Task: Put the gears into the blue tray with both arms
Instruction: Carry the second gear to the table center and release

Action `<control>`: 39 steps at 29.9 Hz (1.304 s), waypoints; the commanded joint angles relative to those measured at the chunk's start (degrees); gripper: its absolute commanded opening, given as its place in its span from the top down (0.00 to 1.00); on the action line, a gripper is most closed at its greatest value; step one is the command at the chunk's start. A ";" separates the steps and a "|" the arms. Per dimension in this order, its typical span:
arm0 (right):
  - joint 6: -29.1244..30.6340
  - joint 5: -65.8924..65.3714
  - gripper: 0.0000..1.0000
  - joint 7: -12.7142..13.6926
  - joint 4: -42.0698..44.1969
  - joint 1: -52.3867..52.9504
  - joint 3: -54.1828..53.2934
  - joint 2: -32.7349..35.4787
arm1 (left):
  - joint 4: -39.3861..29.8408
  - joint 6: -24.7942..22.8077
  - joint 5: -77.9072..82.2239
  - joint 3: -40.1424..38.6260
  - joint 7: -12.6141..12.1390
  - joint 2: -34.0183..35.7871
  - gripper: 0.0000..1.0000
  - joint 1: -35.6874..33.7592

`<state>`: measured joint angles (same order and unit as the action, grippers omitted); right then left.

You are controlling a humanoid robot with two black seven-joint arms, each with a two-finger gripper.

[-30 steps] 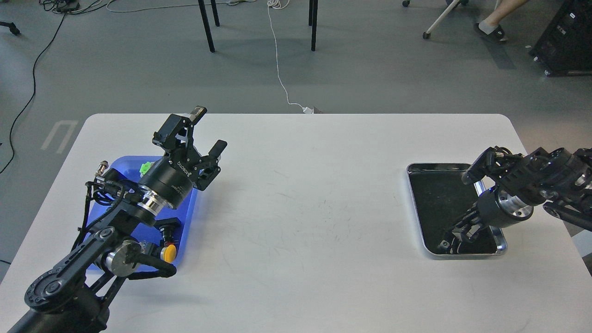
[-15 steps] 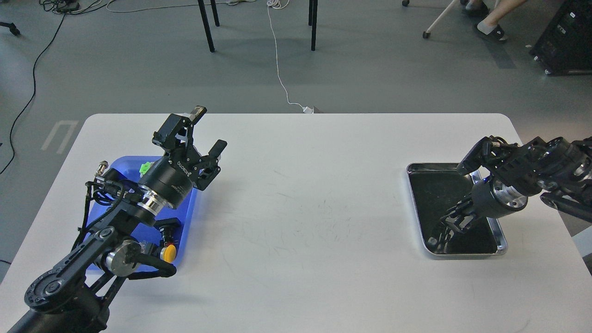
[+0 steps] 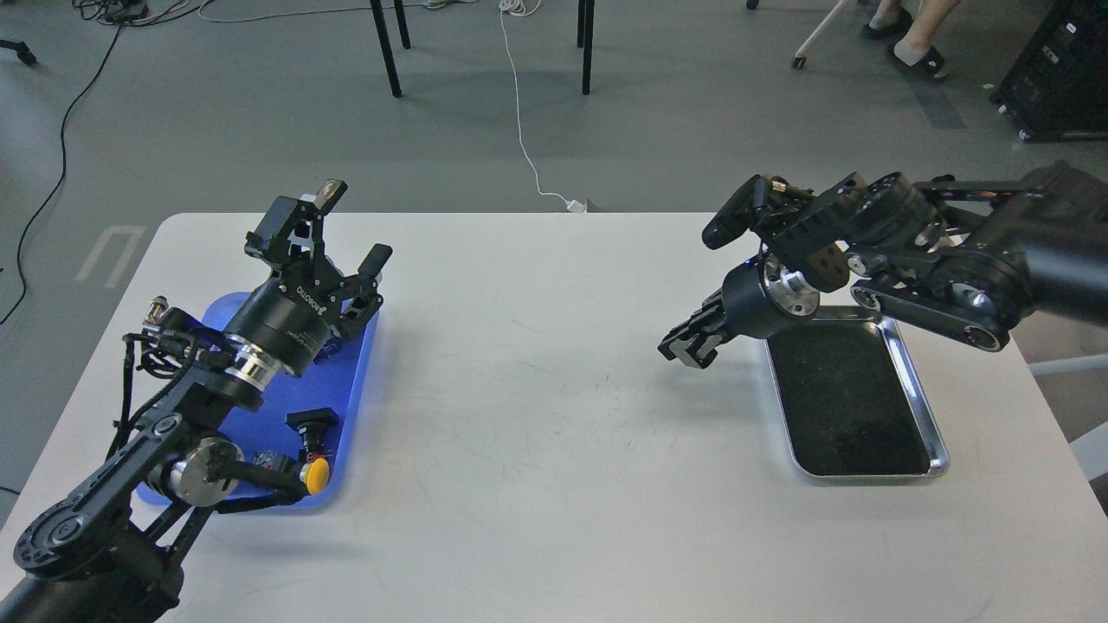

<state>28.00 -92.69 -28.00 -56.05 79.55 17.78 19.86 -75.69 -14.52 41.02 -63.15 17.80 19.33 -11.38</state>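
The blue tray [image 3: 348, 381] lies at the table's left side, partly under my left arm. My left gripper [image 3: 355, 227] hovers over the tray's far end, its jaws wide open and empty. My right gripper [image 3: 688, 348] hangs above the bare table, just left of the steel tray [image 3: 919, 394]. Its dark fingers look pressed together and point down to the left. No gears can be made out, neither between those fingers nor in either tray.
A yellow-capped switch [image 3: 318, 474] and a black switch [image 3: 313, 421] lie in the blue tray's near end. The steel tray has a black inside. Beyond the white table [image 3: 554, 450] are floor cables and chair legs.
My right gripper has risen out of the steel tray and swung left and farther away, over the table. My left gripper has shifted slightly left and back, still open.
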 commanded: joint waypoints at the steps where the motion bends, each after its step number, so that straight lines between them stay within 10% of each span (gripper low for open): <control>1: 0.00 1.54 0.77 0.00 4.18 -0.62 0.15 -6.13 | -0.08 -0.07 -0.15 -1.53 0.04 0.71 0.02 1.10; 26: -1.28 4.01 0.75 0.00 9.73 -2.64 9.73 -19.86 | -0.69 -0.16 -0.24 -3.38 0.04 1.42 0.02 3.21; 39: -1.45 8.66 0.23 0.00 9.47 -2.38 9.64 -19.68 | -0.69 -0.16 -0.24 -3.38 0.04 1.85 0.02 3.47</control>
<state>26.56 -84.92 -28.00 -46.46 76.83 27.51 0.00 -76.38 -14.68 40.78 -66.54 17.85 20.95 -7.83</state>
